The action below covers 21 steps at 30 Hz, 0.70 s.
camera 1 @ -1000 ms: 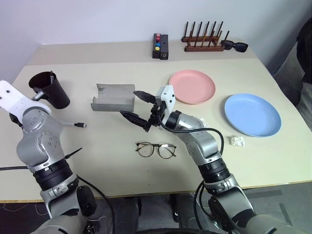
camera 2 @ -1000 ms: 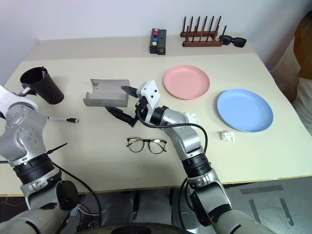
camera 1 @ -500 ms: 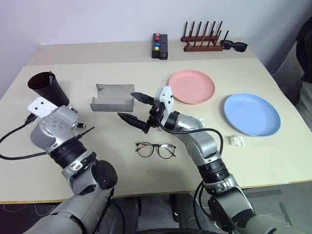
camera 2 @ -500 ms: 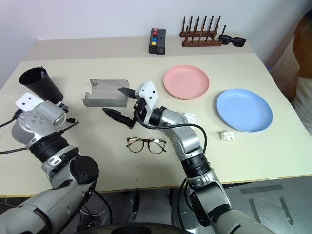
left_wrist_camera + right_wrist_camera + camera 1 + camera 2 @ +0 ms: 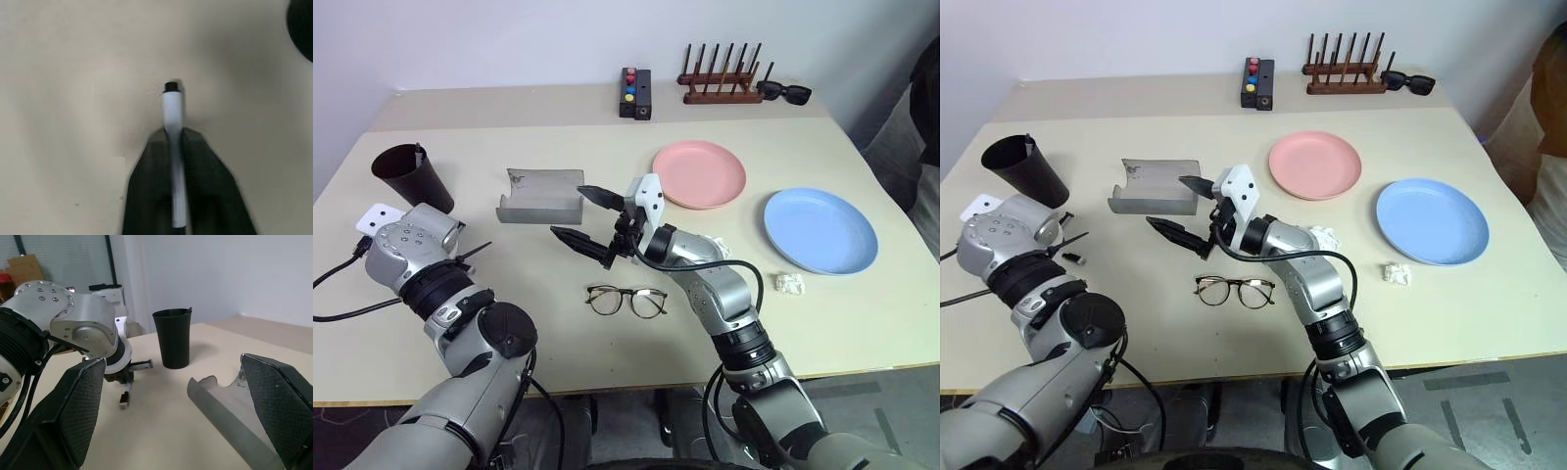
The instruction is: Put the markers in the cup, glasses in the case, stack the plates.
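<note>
A white marker (image 5: 172,112) with a black end lies on the table just in front of the dark cup (image 5: 414,179). My left gripper (image 5: 174,142) is shut on its barrel, seen from the right wrist view as the left gripper (image 5: 128,382) down at the table. The right gripper (image 5: 569,210) hovers open and empty beside the open grey case (image 5: 540,196). Dark-rimmed glasses (image 5: 626,301) lie folded on the table in front of it. The pink plate (image 5: 699,174) and the blue plate (image 5: 819,230) sit apart on the right.
Along the back edge stand a black box with coloured buttons (image 5: 635,93), a wooden rack (image 5: 724,83) and black sunglasses (image 5: 785,92). A crumpled white scrap (image 5: 789,284) lies near the blue plate. A person (image 5: 920,127) is at the right edge.
My left hand has swung down to the table onto the marker, and its fingers have shut on the barrel. The right arm has kept still.
</note>
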{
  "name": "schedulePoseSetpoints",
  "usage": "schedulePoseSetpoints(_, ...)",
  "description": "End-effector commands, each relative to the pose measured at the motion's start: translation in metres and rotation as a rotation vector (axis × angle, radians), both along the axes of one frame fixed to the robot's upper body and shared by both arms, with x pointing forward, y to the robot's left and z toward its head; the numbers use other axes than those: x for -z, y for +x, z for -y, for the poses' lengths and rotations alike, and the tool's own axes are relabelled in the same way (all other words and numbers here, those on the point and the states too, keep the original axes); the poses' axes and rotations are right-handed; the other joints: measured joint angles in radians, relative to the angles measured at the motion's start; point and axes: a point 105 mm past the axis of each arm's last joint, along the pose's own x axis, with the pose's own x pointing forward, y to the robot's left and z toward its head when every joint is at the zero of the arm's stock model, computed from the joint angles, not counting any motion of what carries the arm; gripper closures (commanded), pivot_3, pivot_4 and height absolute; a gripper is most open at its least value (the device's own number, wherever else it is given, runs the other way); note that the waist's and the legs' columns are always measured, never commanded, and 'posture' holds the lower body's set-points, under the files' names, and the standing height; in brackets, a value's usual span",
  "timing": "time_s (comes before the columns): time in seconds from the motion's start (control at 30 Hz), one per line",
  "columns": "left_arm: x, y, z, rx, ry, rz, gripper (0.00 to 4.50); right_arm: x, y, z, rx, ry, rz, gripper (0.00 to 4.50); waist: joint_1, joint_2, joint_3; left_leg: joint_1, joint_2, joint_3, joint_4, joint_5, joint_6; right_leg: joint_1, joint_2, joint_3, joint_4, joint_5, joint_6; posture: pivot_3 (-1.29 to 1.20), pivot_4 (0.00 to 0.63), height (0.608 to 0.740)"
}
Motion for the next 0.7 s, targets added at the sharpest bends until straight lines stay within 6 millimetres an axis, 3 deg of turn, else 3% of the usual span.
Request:
schedulePoseSetpoints(0.03, -0.019, -0.002, -0.017, -0.038, 0.144, 0.052, 4.48, -0.013, -0.007, -0.002, -0.021, 0.028, 0.049, 0.00, -0.001, 0.000, 0.000, 0.000, 0.000, 0.000, 0.000, 0.000, 0.000, 0.000, 0.000, 0.000, 0.000, 0.000, 0.000, 0.00, 0.150, 0.740)
schedulePoseSetpoints(0.13, -0.059, -0.005, -0.039, -0.090, 0.414, 0.197, 4.48, -0.013, -0.007, -0.002, -0.025, 0.028, 0.048, 0.00, -0.007, 0.000, 0.000, 0.000, 0.000, 0.000, -0.001, 0.000, 0.000, -0.001, 0.000, 0.000, 0.000, 0.000, 0.000, 0.00, 0.150, 0.740)
schedulePoseSetpoints(0.2, -0.105, -0.005, -0.043, -0.056, 0.643, 0.416, 4.48, -0.013, -0.007, -0.003, -0.029, 0.029, 0.046, 0.00, -0.007, 0.000, 0.000, -0.001, 0.000, 0.000, -0.002, 0.000, -0.001, -0.003, 0.000, 0.000, 0.000, 0.000, 0.000, 0.00, 0.150, 0.740)
schedulePoseSetpoints(0.27, -0.155, -0.004, -0.024, 0.083, 0.859, 0.675, 4.48, -0.013, -0.007, -0.004, -0.032, 0.030, 0.045, 0.00, -0.003, -0.001, 0.000, -0.002, 0.001, 0.000, -0.003, 0.001, -0.002, -0.004, 0.000, 0.000, 0.000, 0.000, -0.001, 0.00, 0.150, 0.740)
schedulePoseSetpoints(0.33, -0.177, -0.007, -0.010, 0.158, 0.987, 0.779, 4.48, -0.013, -0.008, -0.004, -0.035, 0.031, 0.043, 0.00, 0.007, -0.001, 0.000, -0.003, 0.000, 0.001, -0.002, 0.001, -0.002, -0.004, 0.000, 0.000, 0.000, 0.000, -0.001, 0.00, 0.150, 0.740)
schedulePoseSetpoints(0.5, -0.217, -0.003, 0.007, 0.252, 1.252, 0.850, 4.48, -0.013, -0.008, -0.006, -0.046, 0.032, 0.042, 0.00, 0.020, 0.000, 0.000, -0.002, 0.000, 0.001, -0.002, 0.001, -0.002, -0.001, 0.000, 0.000, -0.004, 0.000, -0.001, 0.00, 0.150, 0.740)
schedulePoseSetpoints(0.7, -0.221, 0.023, -0.017, 0.279, 1.334, 0.803, 4.48, -0.017, -0.006, -0.008, -0.037, 0.045, 0.057, 0.00, 0.015, 0.000, 0.000, -0.002, 0.000, 0.001, -0.002, 0.001, -0.001, -0.002, 0.000, 0.000, -0.003, 0.000, 0.000, 0.00, 0.150, 0.740)
